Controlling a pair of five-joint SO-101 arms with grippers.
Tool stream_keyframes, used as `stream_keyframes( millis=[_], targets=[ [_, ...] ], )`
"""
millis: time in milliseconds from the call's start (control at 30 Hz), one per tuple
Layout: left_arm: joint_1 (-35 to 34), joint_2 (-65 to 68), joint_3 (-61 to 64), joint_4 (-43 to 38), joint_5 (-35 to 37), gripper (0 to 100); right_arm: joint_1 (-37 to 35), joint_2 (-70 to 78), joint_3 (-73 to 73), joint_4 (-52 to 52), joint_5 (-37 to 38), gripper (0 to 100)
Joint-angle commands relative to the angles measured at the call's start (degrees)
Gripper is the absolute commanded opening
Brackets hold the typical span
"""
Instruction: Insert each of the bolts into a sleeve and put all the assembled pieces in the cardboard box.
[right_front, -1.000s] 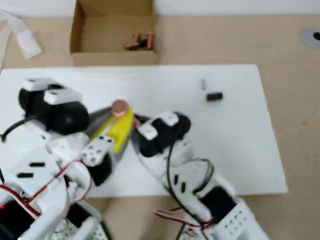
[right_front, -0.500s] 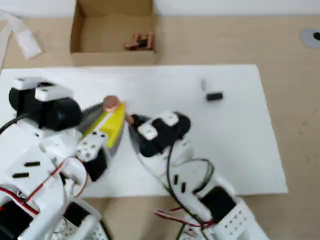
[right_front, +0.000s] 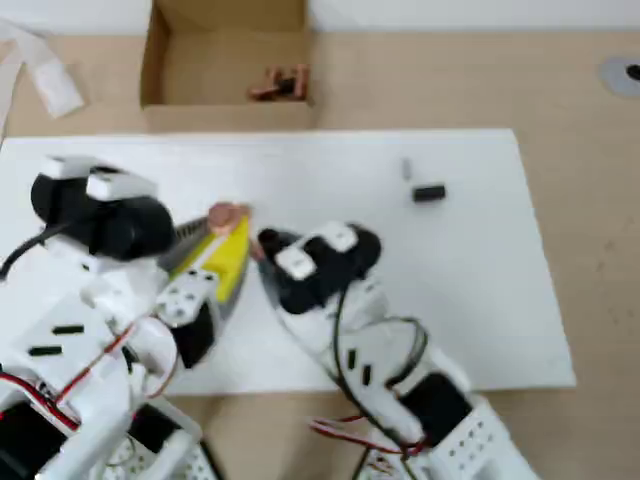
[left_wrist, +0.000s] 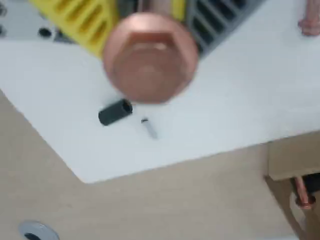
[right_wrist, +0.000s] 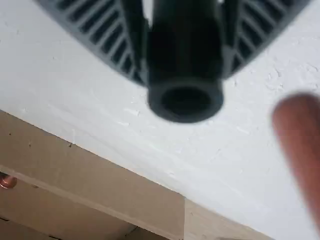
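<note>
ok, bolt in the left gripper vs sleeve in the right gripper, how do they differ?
The bolt is copper-coloured; the sleeve is black. The bolt shows a solid hex head on a round flange; the sleeve is a plain tube with an open bore. The left gripper holds the bolt between a yellow finger and a grey one; the right gripper holds the sleeve between two grey fingers. Shared: both are clamped over the white sheet.

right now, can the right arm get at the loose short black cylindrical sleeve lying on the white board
Probably not yet. The right gripper is shut on another black sleeve, so it has no free grip. The way to the loose sleeve looks free across bare white board.
</note>
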Motion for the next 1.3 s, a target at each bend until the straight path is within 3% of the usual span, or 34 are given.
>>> stream_keyframes(
  millis=[0,600,1033,1267],
  targets=[
    [1.05,0.04,-2.9,-0.09,0.62,1,-0.66,-1.27,-0.48,-1.58,-0.26,1.0],
    [0.7,0.04,2.73,-6.51,0.62,1,-0.66,-1.27,-0.66,-1.32,-0.44,1.0],
    [0.7,-0.13,6.15,-6.95,0.35,1,-0.66,-1.27,-0.66,-1.41,-0.44,1.0],
    [-0.88,-0.4,9.67,-11.78,0.44,1,-0.66,-1.27,-0.66,-1.32,-0.53,1.0]
  ],
)
